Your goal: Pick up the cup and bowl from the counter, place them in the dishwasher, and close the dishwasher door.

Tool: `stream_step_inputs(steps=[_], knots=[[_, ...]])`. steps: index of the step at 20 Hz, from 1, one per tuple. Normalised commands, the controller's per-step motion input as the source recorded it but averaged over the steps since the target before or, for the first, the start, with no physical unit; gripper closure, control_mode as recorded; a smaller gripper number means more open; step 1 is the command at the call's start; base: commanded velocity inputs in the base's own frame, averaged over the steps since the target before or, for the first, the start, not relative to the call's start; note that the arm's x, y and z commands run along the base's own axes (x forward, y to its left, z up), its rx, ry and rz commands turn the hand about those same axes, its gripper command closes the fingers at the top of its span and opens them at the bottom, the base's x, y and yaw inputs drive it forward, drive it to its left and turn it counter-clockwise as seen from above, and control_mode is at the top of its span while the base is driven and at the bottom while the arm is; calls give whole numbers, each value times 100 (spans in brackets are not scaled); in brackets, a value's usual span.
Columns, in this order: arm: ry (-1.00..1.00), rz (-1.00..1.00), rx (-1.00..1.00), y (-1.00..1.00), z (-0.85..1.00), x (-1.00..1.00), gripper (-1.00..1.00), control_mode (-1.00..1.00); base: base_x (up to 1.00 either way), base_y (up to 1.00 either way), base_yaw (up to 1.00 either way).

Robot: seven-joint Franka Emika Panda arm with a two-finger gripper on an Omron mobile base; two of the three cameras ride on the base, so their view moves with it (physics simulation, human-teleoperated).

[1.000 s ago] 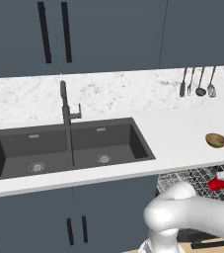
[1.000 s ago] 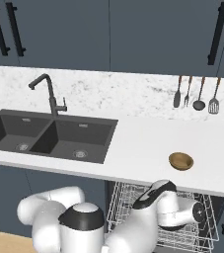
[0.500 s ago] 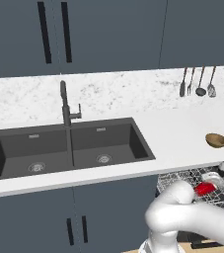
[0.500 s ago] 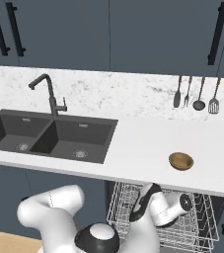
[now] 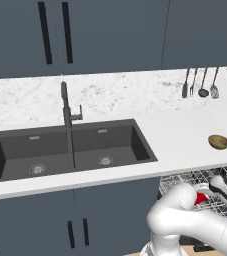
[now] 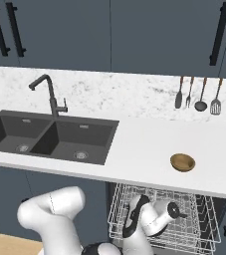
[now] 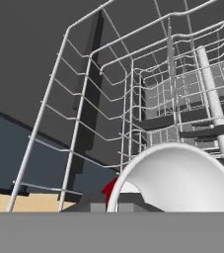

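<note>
The white counter (image 6: 134, 144) runs past the black double sink (image 5: 70, 150). Below its right part, the dishwasher's silver wire rack (image 6: 194, 226) is pulled out. The gripper (image 5: 205, 194) sits over the rack, jaws clenched on the red-and-white cup (image 7: 177, 180). The wooden bowl (image 6: 182, 162) rests on the counter, well apart.

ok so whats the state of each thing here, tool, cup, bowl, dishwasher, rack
tool: shut on the cup, down at the rack
cup: white inside with a red outside, held, tipped with its mouth toward the hand camera
bowl: upright on the counter, untouched
dishwasher: open
rack: pulled out under the counter edge
sink: empty, tap not running
</note>
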Motion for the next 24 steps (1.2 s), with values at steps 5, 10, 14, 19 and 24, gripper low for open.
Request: stream_step_inputs(steps=[5,10,14,19,24], knots=[[6,0,0,32,-15,2,100,-100,0,0,0],[9,0,0,29,-20,0,-100,-100,0,0,0],[4,0,0,19,-9,0,-100,-100,0,0,0],[1,0,0,3,0,0,-100,-100,0,0,0],[7,0,-19,-4,0,0,-100,-100,0,0,0]])
